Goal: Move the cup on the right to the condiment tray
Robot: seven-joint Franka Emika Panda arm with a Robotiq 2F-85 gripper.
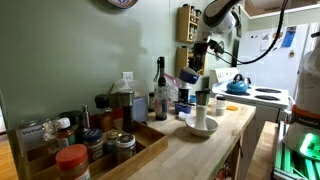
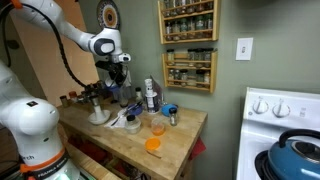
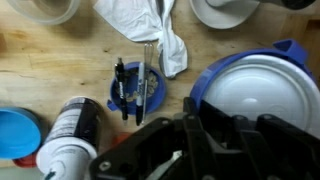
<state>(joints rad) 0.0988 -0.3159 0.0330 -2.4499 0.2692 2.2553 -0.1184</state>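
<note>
The dark-blue cup [image 3: 262, 92] with a pale inside fills the right of the wrist view, close under the camera. My gripper [image 3: 193, 128] is shut on its left rim. In both exterior views the gripper [image 1: 195, 62] [image 2: 117, 80] holds the cup [image 1: 188, 76] in the air above the back of the wooden counter. The condiment tray [image 1: 152, 146] of light wood, with spice jars and bottles, lies at the near left end of the counter, well away from the cup.
Below the gripper are a blue holder with pens [image 3: 138, 90], a white cloth [image 3: 150, 30], a spray bottle [image 3: 70, 130] and a blue lid [image 3: 14, 132]. A narrow white item stands in a white bowl [image 1: 201, 124]. Tall bottles [image 1: 160, 85] stand between cup and tray.
</note>
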